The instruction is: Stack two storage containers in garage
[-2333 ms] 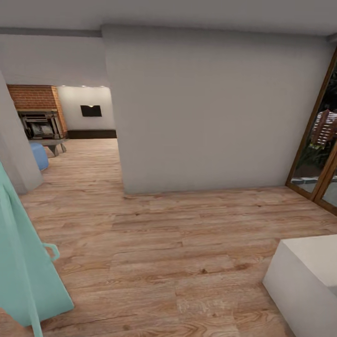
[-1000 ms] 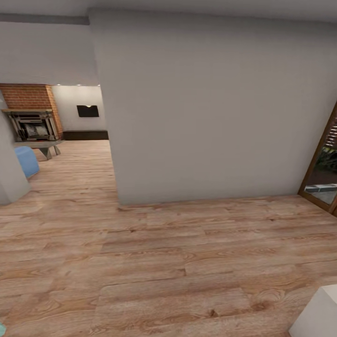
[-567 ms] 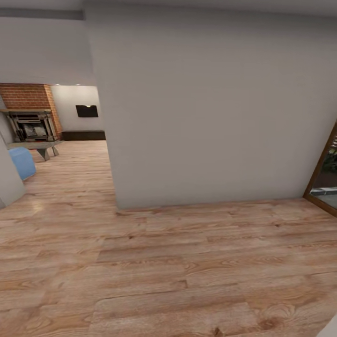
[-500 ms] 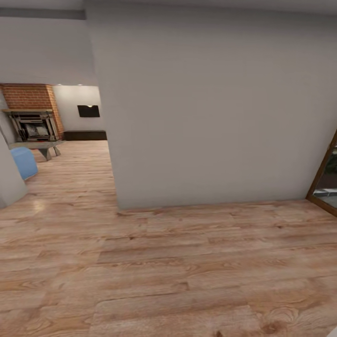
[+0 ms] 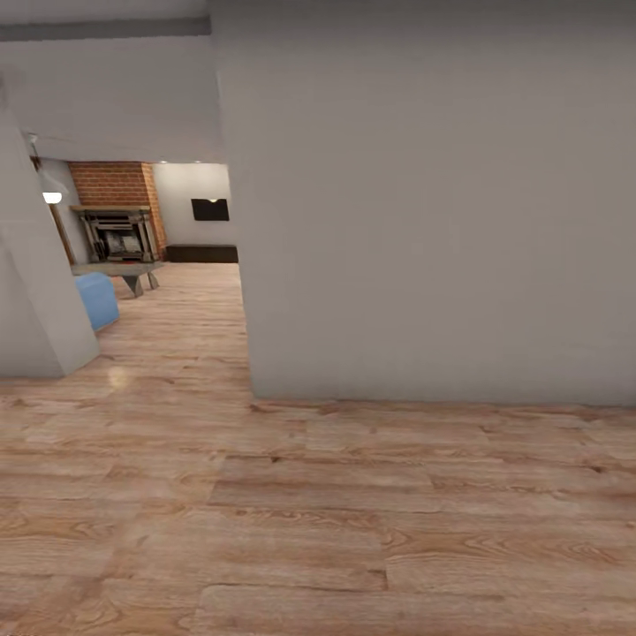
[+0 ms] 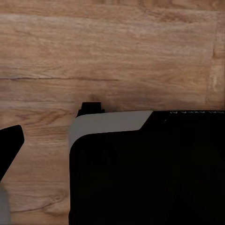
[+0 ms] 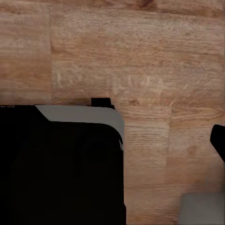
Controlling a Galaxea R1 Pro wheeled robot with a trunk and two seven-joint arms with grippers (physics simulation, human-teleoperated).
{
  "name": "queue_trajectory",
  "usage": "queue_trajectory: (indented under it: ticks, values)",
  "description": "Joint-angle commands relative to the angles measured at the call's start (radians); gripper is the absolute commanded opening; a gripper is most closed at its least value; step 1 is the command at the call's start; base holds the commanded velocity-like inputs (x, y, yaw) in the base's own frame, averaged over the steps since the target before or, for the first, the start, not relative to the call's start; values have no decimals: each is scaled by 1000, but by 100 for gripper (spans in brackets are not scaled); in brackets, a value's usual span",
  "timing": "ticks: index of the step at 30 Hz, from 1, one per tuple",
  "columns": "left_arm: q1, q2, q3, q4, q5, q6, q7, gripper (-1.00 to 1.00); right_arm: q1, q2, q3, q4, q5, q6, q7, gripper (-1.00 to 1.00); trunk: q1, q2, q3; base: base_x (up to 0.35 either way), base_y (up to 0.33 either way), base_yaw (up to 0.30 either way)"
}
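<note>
The two storage containers are out of view, and so are the garage and its floor. Past a doorway at the left of the head view lies the living room (image 5: pixel 177 291), with a brick fireplace (image 5: pixel 115 212), a dark wall TV (image 5: pixel 210 209), a blue sofa (image 5: pixel 95 300) and a low table (image 5: pixel 119 269). Both wrist views look down on light wood planks and my black and grey base (image 6: pixel 145 168) (image 7: pixel 61 164). A black tip (image 6: pixel 9 145) (image 7: pixel 219 140) juts in at the edge of each wrist view; it may be a finger, and I cannot tell the jaws' state.
A broad white wall (image 5: pixel 424 203) stands straight ahead and ends in a corner (image 5: pixel 250 389) beside the doorway. Another white wall corner (image 5: pixel 40 300) closes the left side. Light wood plank flooring (image 5: pixel 309 512) runs between me and both walls and on into the living room.
The camera has moved and turned, so the doorway and fireplace sit further right. The glass door and white block at the right have left the picture. The left wall corner looms larger.
</note>
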Motion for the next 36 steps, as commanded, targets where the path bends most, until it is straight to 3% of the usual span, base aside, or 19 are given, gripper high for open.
queue_trajectory:
  ticks: [1,36]
  values:
    - [-1,0,2,1,0,-2,-2,100,-1,1,8,3,-7,-4,0,100,1,-1,-1,321,0,269]
    - [-1,0,2,1,0,-2,-2,100,-1,0,8,3,-9,-4,0,100,1,-1,-1,321,0,269]
